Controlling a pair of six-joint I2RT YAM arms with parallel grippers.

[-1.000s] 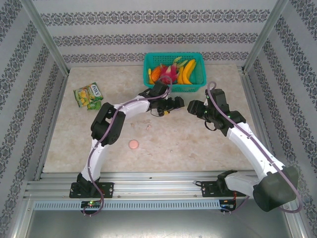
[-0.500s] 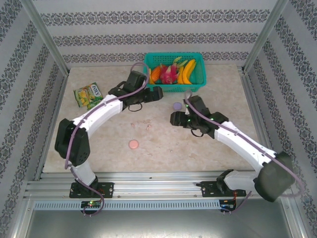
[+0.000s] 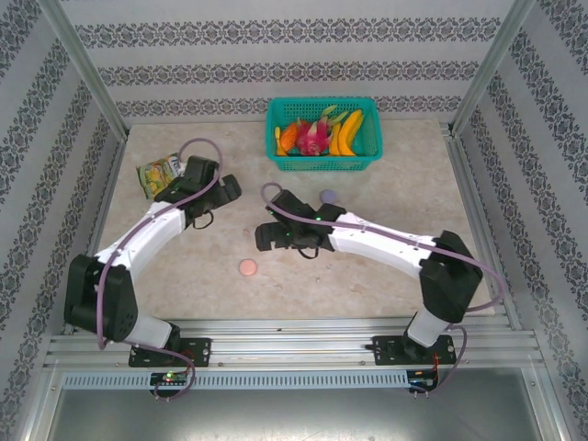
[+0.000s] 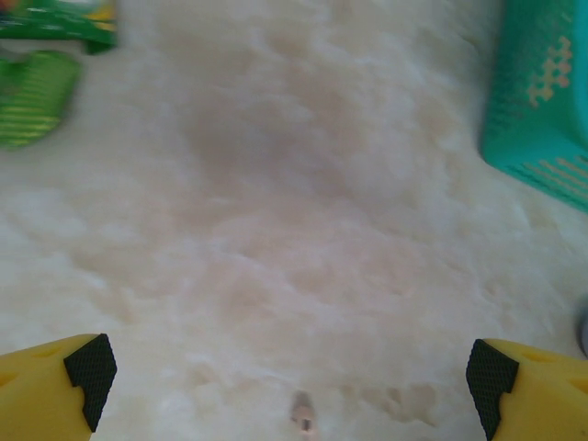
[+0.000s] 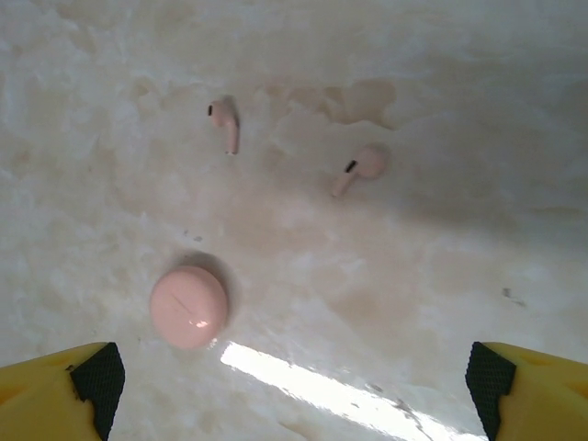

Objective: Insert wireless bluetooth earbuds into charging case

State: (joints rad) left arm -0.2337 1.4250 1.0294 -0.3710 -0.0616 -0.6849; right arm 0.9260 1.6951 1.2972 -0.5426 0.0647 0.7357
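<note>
right gripper: jaws wide, nothing between them, hanging over the marble table. left gripper: also wide and empty, off toward the snack packet. both pink buds lie on the table ahead of the right gripper, inside the span of its pads. first pink earbud: stem points roughly back at the gripper, crosswise to the jaw line; probably the easier pinch. second pink earbud: stem slanted, likely needs a wrist twist. round pink case looks closed and sits closest in. right arm is the nearer.
</note>
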